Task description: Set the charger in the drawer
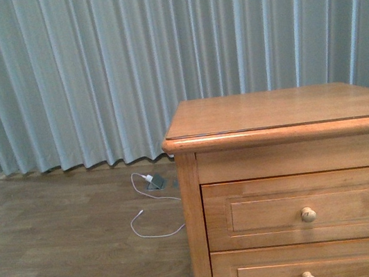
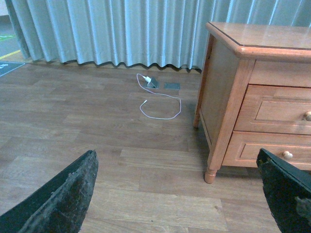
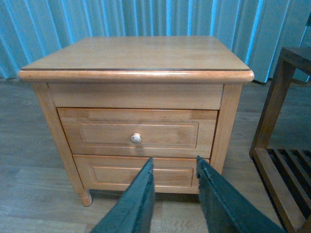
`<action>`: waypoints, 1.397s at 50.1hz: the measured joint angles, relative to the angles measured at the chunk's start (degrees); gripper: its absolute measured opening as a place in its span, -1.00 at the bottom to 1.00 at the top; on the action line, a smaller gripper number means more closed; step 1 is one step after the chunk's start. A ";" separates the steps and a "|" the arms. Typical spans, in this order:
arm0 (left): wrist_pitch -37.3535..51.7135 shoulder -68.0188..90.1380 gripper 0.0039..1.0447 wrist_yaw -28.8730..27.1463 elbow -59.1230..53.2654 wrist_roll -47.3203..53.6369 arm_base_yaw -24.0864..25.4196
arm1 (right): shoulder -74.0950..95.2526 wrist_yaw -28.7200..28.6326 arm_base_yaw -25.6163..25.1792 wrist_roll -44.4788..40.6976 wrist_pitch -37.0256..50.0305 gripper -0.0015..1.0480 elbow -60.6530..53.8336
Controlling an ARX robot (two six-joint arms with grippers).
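The right claw (image 3: 175,194) hangs nearest its wrist camera, its two dark fingers (image 3: 133,204) a narrow gap apart with nothing between them, just in front of the wooden nightstand (image 3: 136,73). The drawer (image 3: 138,133), the upper one, is closed, its pale knob (image 3: 136,138) at centre; the lower drawer (image 1: 310,267) beneath is closed too. The left claw (image 2: 177,194) is spread wide and empty above the wooden floor (image 2: 73,121). A thin white cable (image 1: 151,214) with a small adapter (image 1: 150,179) lies on the floor left of the nightstand, near the grey curtain (image 1: 123,64). The charger is this cable with its adapter.
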 joint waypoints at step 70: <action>0.00 0.00 0.89 0.00 0.00 0.00 0.00 | -29.55 -0.04 0.00 -0.44 -22.58 -0.96 -6.47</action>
